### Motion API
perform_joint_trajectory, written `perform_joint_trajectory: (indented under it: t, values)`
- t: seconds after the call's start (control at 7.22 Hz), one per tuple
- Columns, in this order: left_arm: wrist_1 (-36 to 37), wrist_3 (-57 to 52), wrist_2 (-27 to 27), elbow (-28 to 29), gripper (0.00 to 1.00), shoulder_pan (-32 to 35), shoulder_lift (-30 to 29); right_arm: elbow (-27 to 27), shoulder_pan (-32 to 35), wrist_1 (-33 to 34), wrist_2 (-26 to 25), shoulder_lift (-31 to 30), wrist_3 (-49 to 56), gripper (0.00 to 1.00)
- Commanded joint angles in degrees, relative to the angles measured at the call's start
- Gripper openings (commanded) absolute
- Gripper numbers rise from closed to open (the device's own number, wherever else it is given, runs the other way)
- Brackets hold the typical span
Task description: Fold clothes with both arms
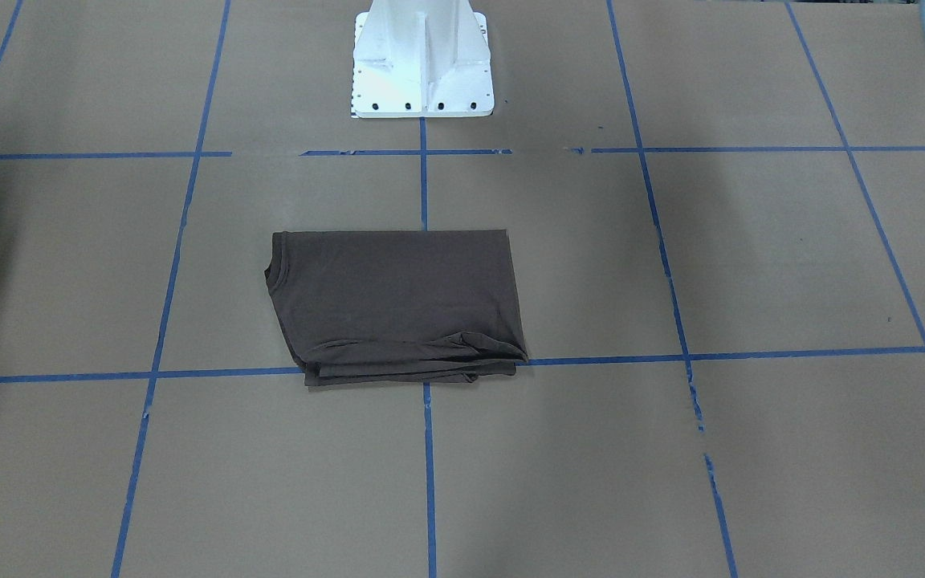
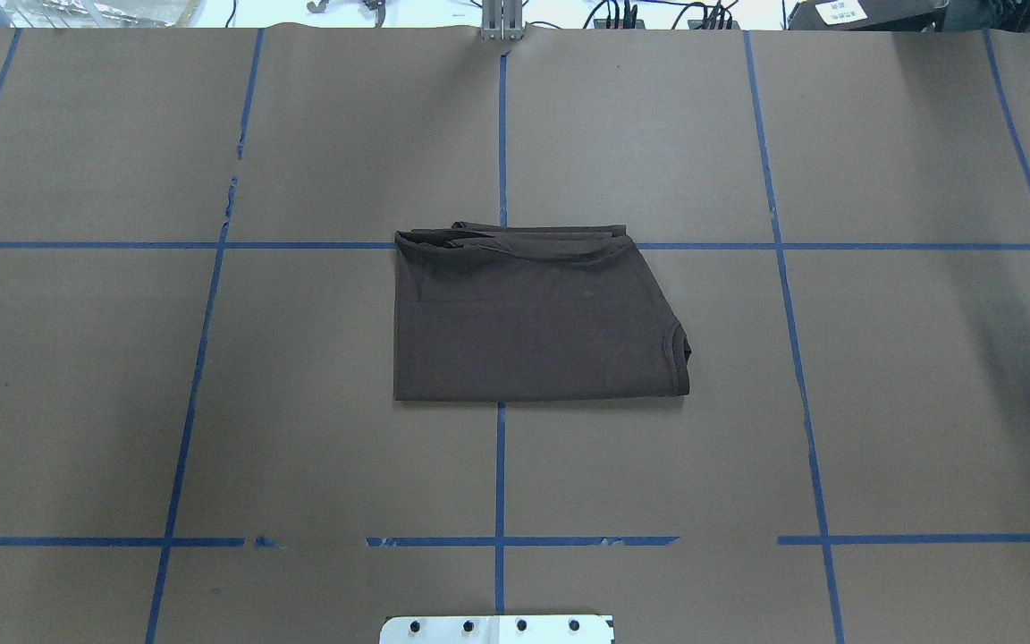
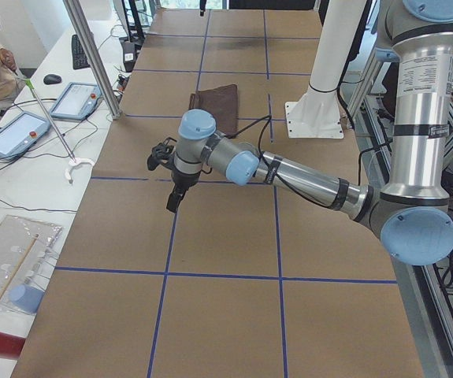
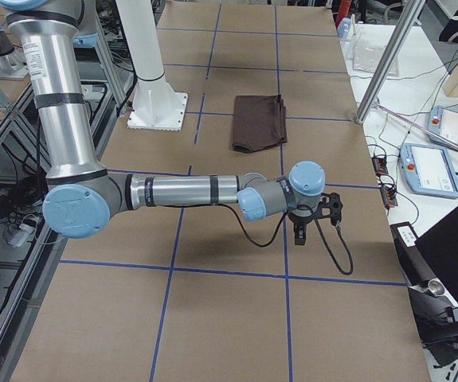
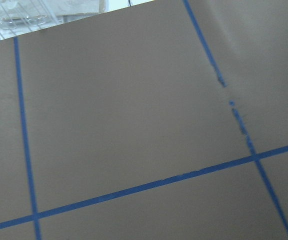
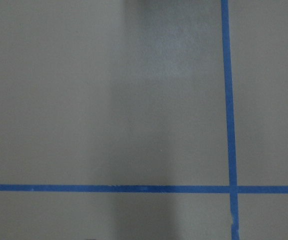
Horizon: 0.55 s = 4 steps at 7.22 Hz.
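1. Dark brown folded T-shirt lies on the tabletop, just before the white pedestal base.
2. Silver-grey left arm and right arm hang wide of that base; whether their jaws are apart or together cannot be told.
3. Folding looks finished; the next move likely calls only for parking.

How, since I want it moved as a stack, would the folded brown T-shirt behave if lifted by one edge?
Probably floppy: the T-shirt is thin cloth lying flat, with soft wrinkles. Its layered edges lie loose and uneven, so a one-edge lift would likely unfold it. Pushed, it would likely bunch rather than slide whole on the matte table.
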<state>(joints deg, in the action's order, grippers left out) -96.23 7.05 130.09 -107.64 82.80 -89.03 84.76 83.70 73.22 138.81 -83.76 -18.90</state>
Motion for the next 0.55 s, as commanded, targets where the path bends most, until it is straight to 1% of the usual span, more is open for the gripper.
perform_joint_trajectory:
  t: [0.0, 0.28, 0.42]
  values:
    - [12.44, -5.04, 4.65, 1.12, 1.00, 4.30, 0.52, 2.51, -0.72, 1.39, 0.32, -4.13, 1.85, 1.00]
    - [12.12, -5.29, 5.26, 3.91, 1.00, 4.30, 0.78, 3.03, -1.78, 4.02, 0.41, -4.31, 5.09, 1.00]
    - [11.77, -5.64, 5.61, 5.93, 1.00, 4.65, 0.78, 4.69, -2.48, 6.21, 0.23, -4.57, 5.19, 1.00]
